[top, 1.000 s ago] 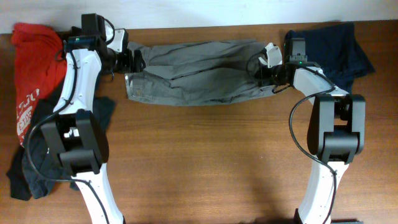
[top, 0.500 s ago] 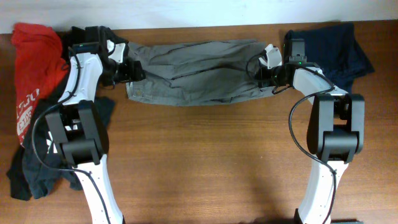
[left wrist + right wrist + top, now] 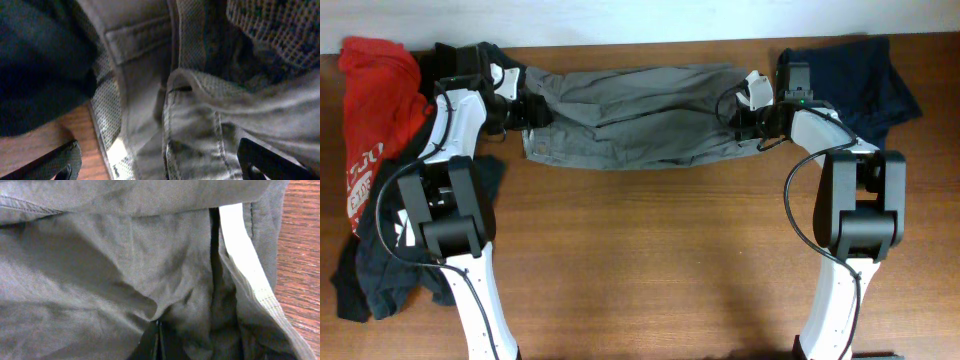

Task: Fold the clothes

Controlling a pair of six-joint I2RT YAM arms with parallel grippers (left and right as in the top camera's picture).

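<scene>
Across a brown wooden table (image 3: 650, 250), our left gripper (image 3: 533, 112) stood spread wide, the grey-khaki shorts (image 3: 640, 115) lying between its jaws, while our right gripper (image 3: 745, 118) pinched cloth in closed jaws at the opposite end.

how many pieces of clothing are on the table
4: grey shorts across the back middle, red tee back left, black tee nearer at left, navy garment back right. Others may hide in the left pile.
</scene>
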